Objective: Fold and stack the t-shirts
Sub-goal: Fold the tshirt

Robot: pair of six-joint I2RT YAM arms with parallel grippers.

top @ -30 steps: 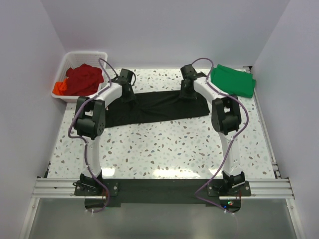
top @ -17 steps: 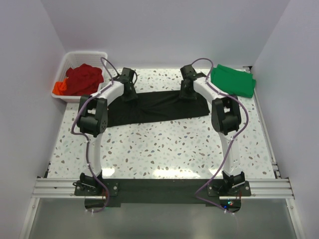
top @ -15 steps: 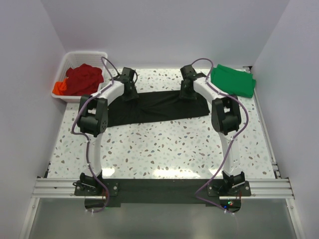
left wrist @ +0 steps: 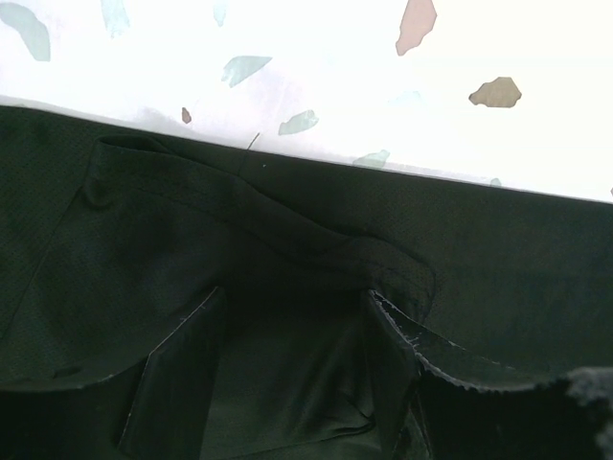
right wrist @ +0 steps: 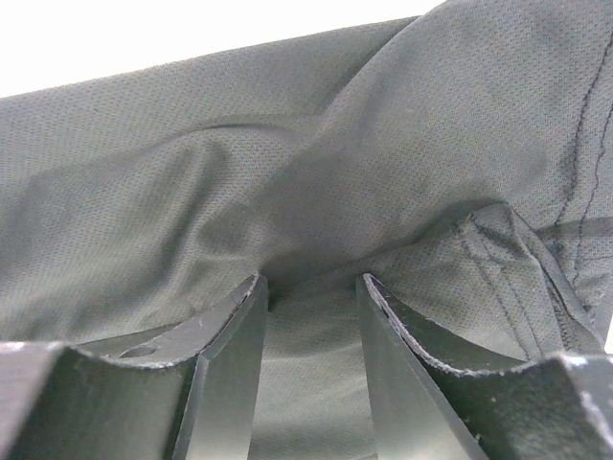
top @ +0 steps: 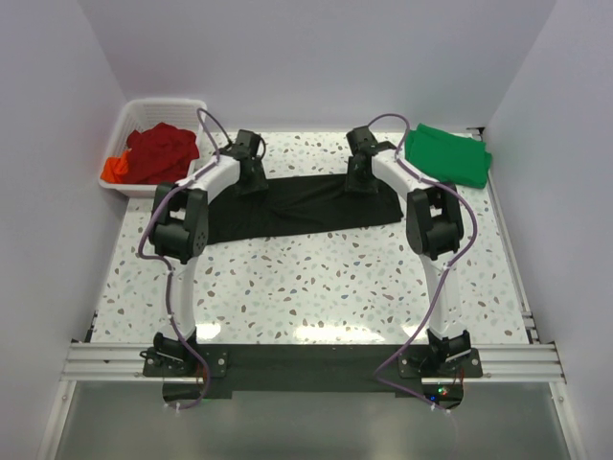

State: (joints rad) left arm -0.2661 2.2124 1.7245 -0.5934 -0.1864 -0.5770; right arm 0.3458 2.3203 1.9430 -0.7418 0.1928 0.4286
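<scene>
The black t-shirt (top: pixel 306 206) lies folded into a long strip across the far middle of the table. My left gripper (top: pixel 251 180) is low over the strip's upper left edge. In the left wrist view, the left gripper (left wrist: pixel 292 297) is open. Its fingers (left wrist: pixel 172 374) stand wide apart over a loose fold of the black t-shirt (left wrist: pixel 498 249), close to its hem. My right gripper (top: pixel 356 180) is down on the strip's upper right part. The right gripper (right wrist: pixel 314 283) is open, and the black t-shirt (right wrist: pixel 144 172) puckers at its tips. The green t-shirt (top: pixel 448 155) lies folded at the far right.
A white slatted basket (top: pixel 163 102) stands at the far left corner. It holds a crumpled dark red t-shirt (top: pixel 161 151) and an orange t-shirt (top: pixel 115 169). White walls close in the table on three sides. Speckled tabletop (top: pixel 316 278) lies between the strip and the arm bases.
The left gripper's jaws have spread apart over the black t-shirt, and the left wrist has shifted slightly to the right. The right arm has not moved.
</scene>
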